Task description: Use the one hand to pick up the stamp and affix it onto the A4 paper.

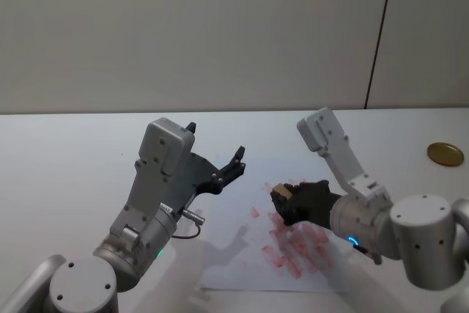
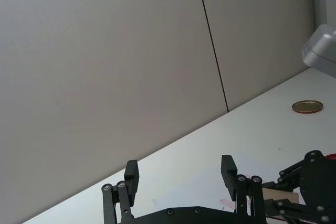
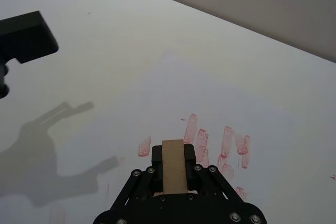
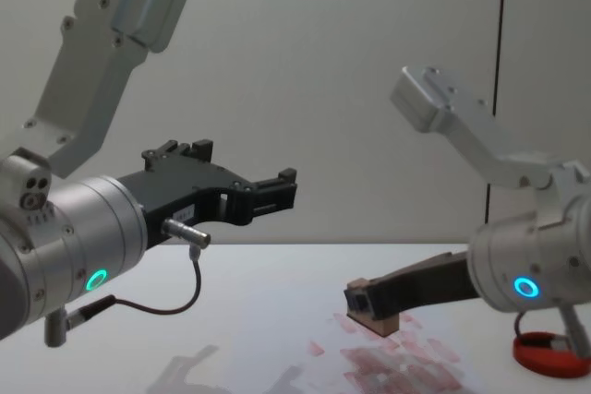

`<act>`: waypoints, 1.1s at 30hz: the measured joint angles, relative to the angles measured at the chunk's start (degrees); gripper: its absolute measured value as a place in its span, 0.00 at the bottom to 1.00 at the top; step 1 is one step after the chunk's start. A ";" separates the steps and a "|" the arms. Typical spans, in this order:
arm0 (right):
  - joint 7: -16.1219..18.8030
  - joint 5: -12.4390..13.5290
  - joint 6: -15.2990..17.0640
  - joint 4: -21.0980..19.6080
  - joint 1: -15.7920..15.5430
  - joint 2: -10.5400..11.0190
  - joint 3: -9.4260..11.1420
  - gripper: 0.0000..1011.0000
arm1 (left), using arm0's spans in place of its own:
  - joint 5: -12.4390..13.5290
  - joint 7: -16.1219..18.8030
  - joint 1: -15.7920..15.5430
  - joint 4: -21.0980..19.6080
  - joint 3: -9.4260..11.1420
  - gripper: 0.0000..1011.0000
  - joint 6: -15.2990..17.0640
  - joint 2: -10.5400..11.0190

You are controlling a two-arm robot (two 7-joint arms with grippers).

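The right claw (image 1: 283,197), a black two-finger linkage on a silver cylindrical wrist ringed in cyan, clamps the stamp (image 3: 174,165), a pale tan wooden block with squared edges, between its pads. The block sits low over the A4 paper (image 1: 234,265), a flat white sheet blotched with rows of pinkish-red rectangular marks; whether wood meets paper cannot be told. The left claw (image 1: 215,141) hovers to the left above the smooth white surface (image 1: 73,152), its fingers spread wide and holding nothing. A flat round gold disc (image 1: 445,154) lies at the surface's far right, well apart from the sheet.
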 joint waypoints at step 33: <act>-0.11 -2.31 -7.58 19.89 10.11 -5.32 -0.31 0.22 | 0.00 0.00 0.00 0.00 0.00 0.98 0.00 0.00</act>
